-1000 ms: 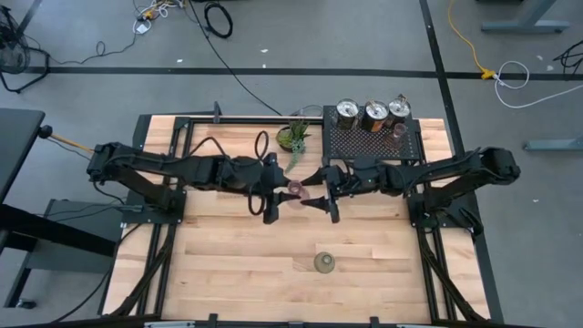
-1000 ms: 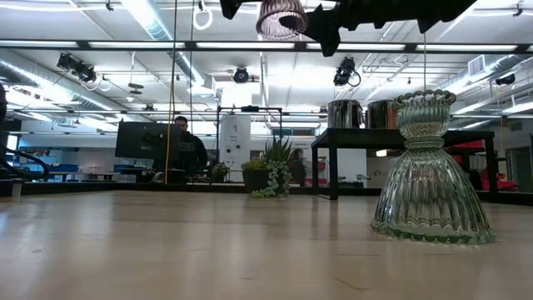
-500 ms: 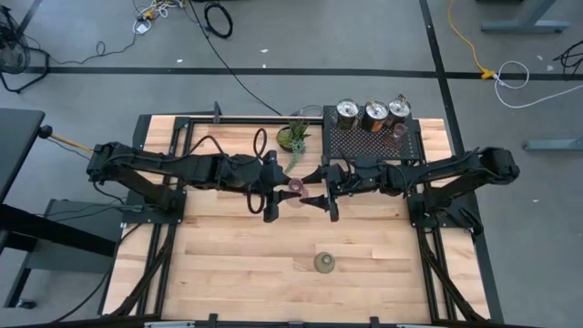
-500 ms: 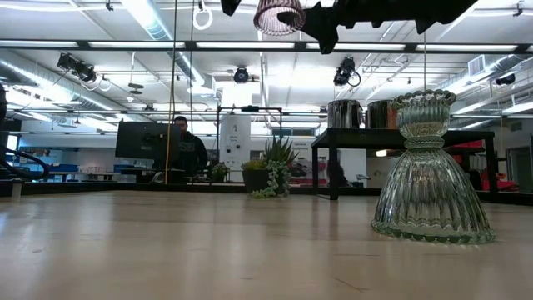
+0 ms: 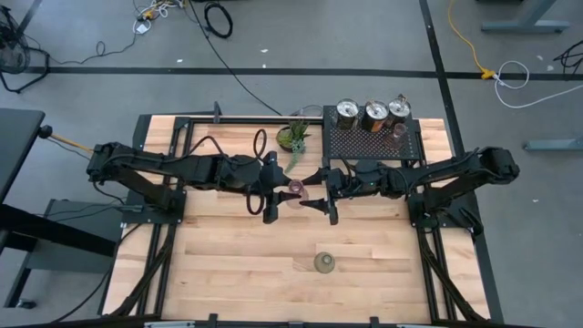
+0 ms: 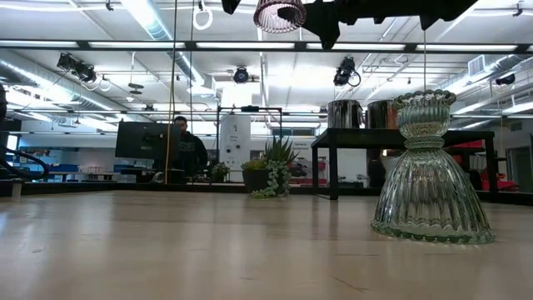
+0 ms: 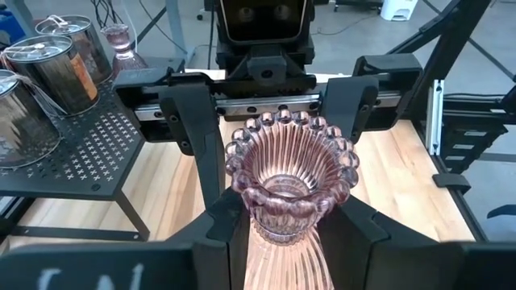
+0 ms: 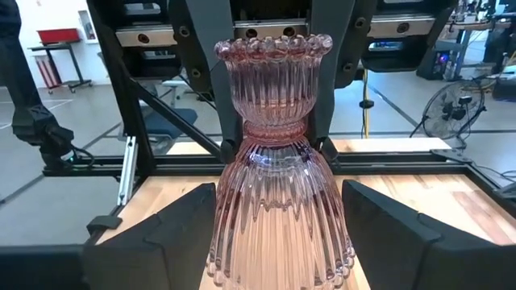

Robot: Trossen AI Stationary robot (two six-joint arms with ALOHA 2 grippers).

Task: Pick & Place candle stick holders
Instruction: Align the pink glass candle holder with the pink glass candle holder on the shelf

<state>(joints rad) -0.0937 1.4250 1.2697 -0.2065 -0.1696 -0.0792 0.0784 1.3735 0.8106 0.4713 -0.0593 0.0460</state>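
Note:
A pink glass candle stick holder (image 5: 295, 189) hangs in the air over the table's middle, between my two grippers. My left gripper (image 5: 283, 191) is shut on it. My right gripper (image 5: 311, 192) faces it from the right, open, with one finger on each side of the holder's bell-shaped lower part (image 8: 278, 234); I cannot tell whether they touch it. An olive-green holder (image 5: 324, 262) stands on its wide base near the table's front. Three silver cups (image 5: 373, 114) and a second pink holder (image 5: 399, 130) stand on the black mesh rack (image 5: 364, 144). My left gripper pinches the pink holder's narrow waist (image 8: 274, 133) between its two fingers (image 8: 324, 143), just under the beaded cup. The fingers come level from the table's left. The holder stands upright in the hold, cup up, lifted clear of the table.
A small green potted plant (image 5: 293, 137) stands at the far edge, left of the rack. The rack fills the far right part of the table. Bare wood (image 5: 237, 255) lies in front of both arms. A person (image 6: 185, 150) sits in the room behind.
The pink holder has risen a little with my left gripper, staying upright. My right gripper has stayed open around it.

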